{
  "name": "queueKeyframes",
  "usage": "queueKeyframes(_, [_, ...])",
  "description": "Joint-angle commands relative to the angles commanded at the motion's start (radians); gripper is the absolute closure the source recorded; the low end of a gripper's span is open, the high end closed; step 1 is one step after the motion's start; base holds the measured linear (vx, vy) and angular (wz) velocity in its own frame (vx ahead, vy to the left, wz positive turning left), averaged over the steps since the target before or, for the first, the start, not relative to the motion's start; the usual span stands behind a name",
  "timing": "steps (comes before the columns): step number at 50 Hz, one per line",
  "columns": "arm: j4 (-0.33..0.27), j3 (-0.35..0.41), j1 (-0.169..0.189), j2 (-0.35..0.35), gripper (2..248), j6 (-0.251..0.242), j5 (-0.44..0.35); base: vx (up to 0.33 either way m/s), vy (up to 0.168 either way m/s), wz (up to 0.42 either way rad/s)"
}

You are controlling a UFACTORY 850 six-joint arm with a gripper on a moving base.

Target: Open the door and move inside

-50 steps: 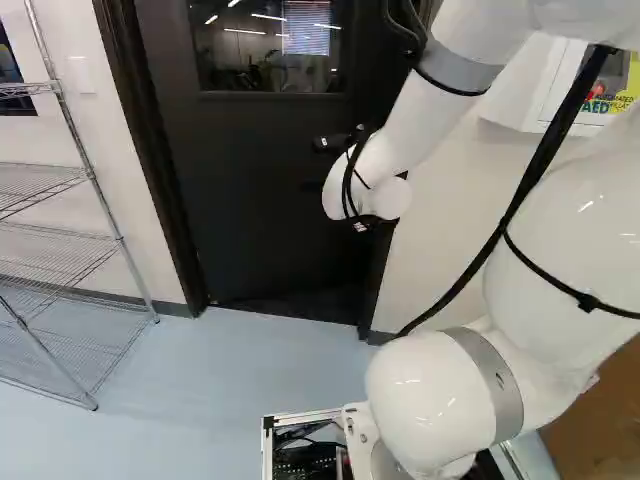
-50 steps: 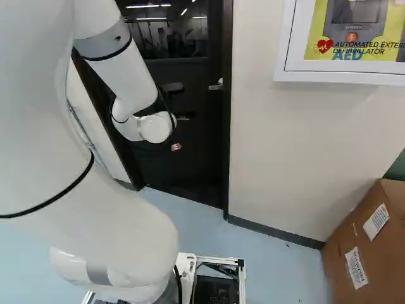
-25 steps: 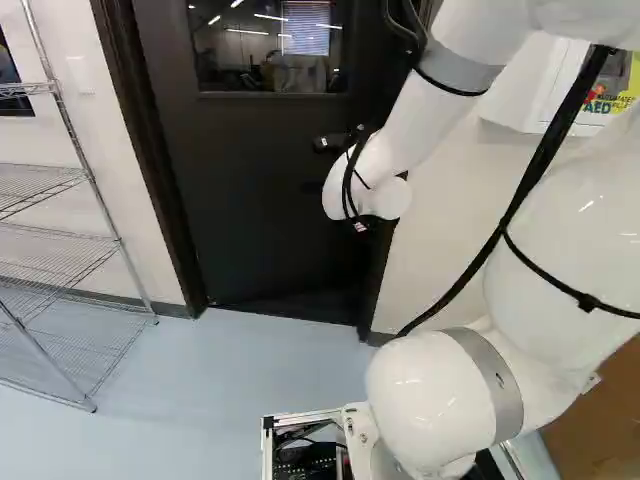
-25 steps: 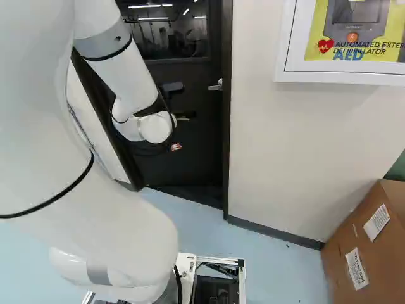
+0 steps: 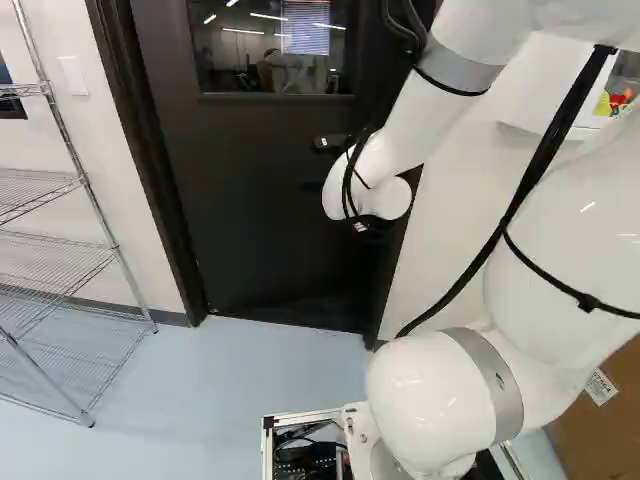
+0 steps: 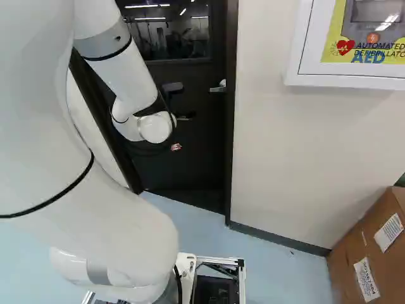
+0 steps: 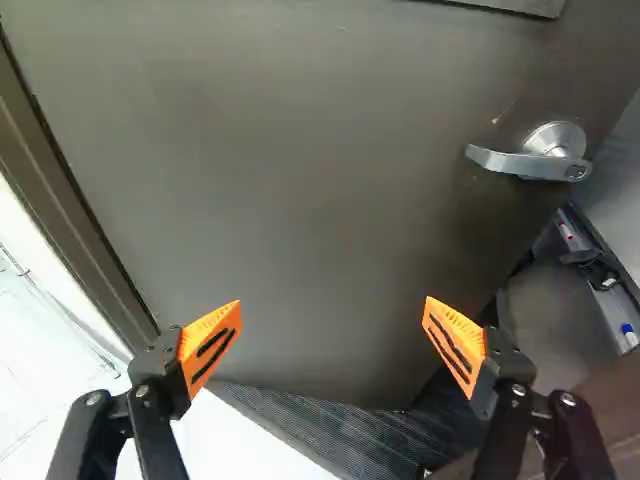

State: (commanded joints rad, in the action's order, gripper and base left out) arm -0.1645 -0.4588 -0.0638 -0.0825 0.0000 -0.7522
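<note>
Robot arm at a partly open door. The black gripper is directed at the door, its two fingers spread wide, the orange pads well apart and nothing held between them; whether either finger touches the door cannot be told. The door, dark with a window in its upper part, stands inside its frame. The silver handle, close to the door's free edge, lies ahead of the gripper and to one side, clear of both fingers. Past that edge, a ledge bearing pens is visible; ribbed dark flooring runs along the door's bottom edge. Flanking the doorway: a wire shelf on one side; on the other, a wall cabinet and, on the floor, a cardboard box.
</note>
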Motion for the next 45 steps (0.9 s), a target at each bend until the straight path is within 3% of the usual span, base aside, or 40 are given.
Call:
queueKeyframes(30, [0.000, 0.000, 0.000, 0.000, 3, 0.000, 0.000, 0.121, 0.062, -0.021])
queueKeyframes(45, [0.000, 0.000, 0.000, 0.000, 3, 0.000, 0.000, 0.157, 0.043, -0.280])
